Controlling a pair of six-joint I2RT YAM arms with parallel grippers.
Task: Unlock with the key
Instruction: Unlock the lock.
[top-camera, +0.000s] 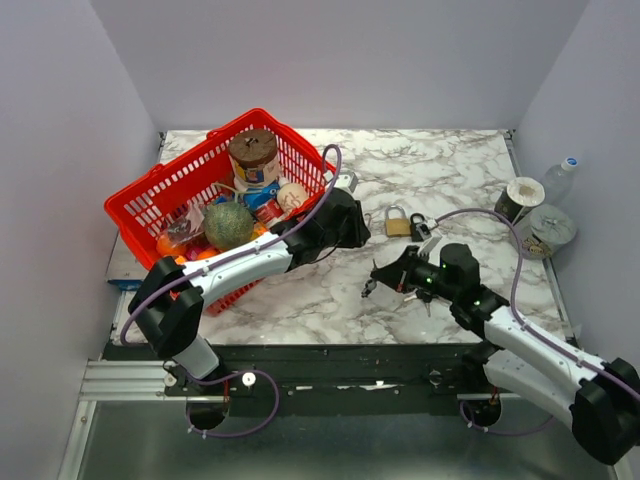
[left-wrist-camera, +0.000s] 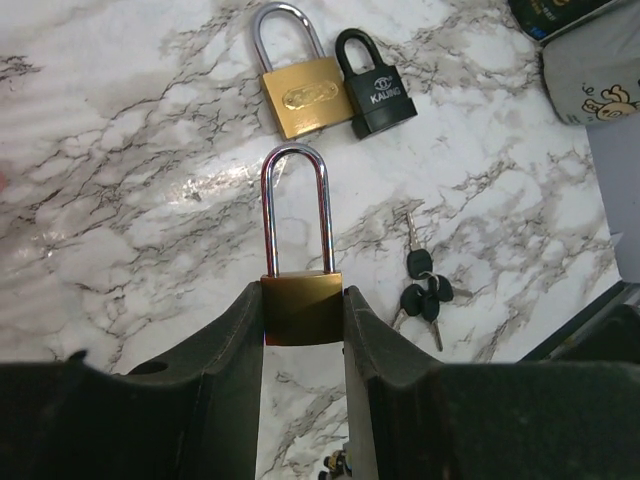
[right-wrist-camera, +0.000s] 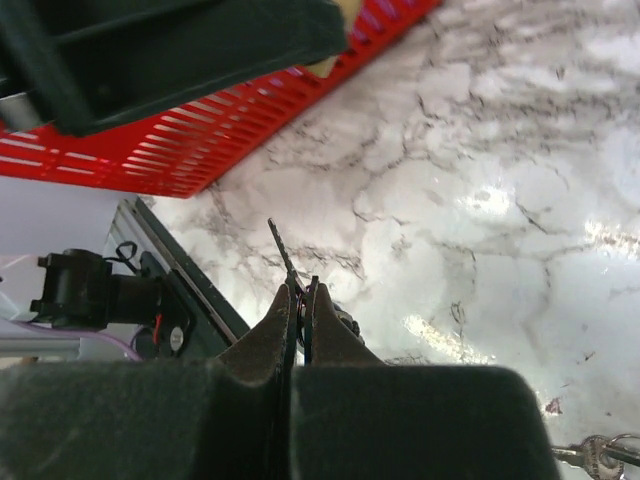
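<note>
Legibly, "KAUNG" marks the black padlock (left-wrist-camera: 377, 85) beyond the held brass padlock (left-wrist-camera: 302, 310).

Marble table (top-camera: 455, 165), white walls (top-camera: 330, 60) round it. Red basket (top-camera: 150, 195) at far left of table, packed full. In it: canister (top-camera: 254, 150) with brown lid upright at the back, green fruit (top-camera: 229, 225) in the middle, pale ball (top-camera: 292, 196) to its right, orange items (top-camera: 172, 246) at the near corner. Right edge: dark can (top-camera: 519, 199), grey cup (top-camera: 551, 226) just beside it, clear bottle (top-camera: 560, 180) with blue cap by the wall. Left wrist view shows a cartoon print on the cup.
</note>
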